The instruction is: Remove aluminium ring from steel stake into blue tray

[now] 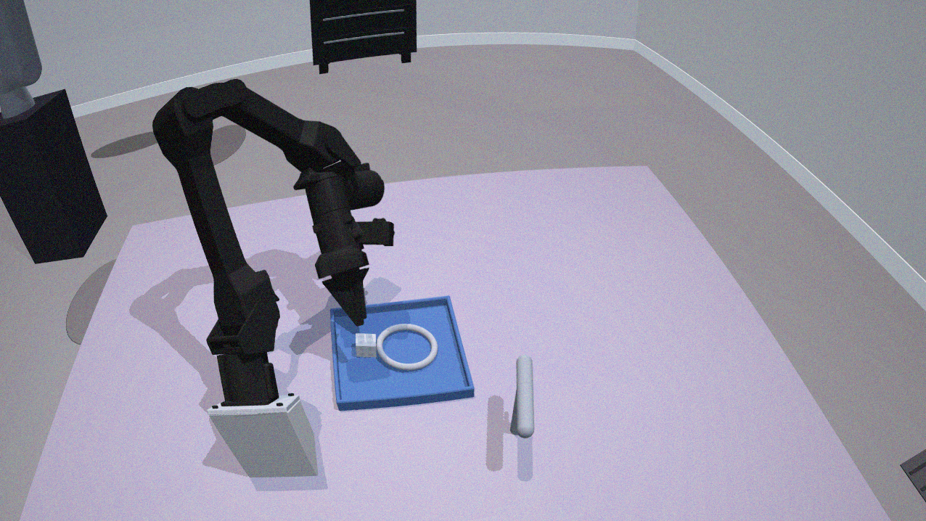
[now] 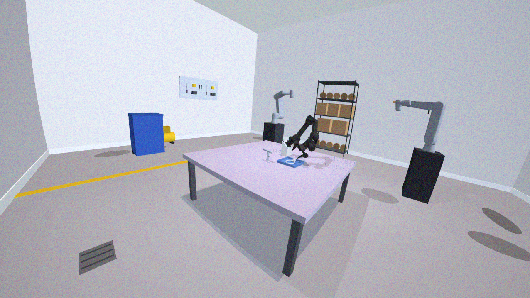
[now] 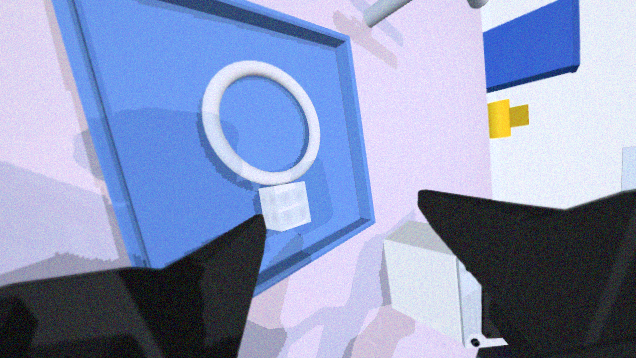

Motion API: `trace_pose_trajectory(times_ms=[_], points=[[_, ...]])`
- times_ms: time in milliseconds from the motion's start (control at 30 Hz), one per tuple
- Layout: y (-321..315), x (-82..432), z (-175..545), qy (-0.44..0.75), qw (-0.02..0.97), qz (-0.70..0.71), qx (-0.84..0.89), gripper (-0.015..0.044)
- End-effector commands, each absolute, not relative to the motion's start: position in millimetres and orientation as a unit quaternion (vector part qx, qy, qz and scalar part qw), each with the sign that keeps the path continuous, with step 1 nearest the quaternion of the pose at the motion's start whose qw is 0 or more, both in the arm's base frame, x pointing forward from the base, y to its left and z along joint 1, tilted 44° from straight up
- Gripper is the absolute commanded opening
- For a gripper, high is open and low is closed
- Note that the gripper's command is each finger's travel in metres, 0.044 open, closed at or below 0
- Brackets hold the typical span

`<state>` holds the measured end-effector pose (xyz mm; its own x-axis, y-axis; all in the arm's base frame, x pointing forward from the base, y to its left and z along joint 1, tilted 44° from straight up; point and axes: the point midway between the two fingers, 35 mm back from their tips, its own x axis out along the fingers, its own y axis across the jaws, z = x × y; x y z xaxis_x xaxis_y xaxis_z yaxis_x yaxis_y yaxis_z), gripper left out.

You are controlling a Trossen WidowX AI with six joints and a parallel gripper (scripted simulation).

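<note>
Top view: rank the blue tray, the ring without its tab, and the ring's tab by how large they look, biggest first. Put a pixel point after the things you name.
1. Blue tray [image 1: 404,400] [image 2: 295,165] [image 3: 361,145]
2. Ring [image 1: 435,346] [image 2: 286,162] [image 3: 211,115]
3. Tab [image 1: 366,345] [image 3: 285,206]
</note>
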<state>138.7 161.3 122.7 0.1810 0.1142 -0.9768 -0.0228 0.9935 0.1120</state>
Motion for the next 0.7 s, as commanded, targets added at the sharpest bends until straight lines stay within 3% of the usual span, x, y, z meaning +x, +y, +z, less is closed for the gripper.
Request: trace_pose_trajectory(times_ms=[0, 667], points=[[125.9, 140.1, 165.2, 0.630, 0.773, 0.050, 0.047, 0.0440], [121.6, 140.6, 169.5, 0.625, 0.777, 0.048, 0.051, 0.0440]])
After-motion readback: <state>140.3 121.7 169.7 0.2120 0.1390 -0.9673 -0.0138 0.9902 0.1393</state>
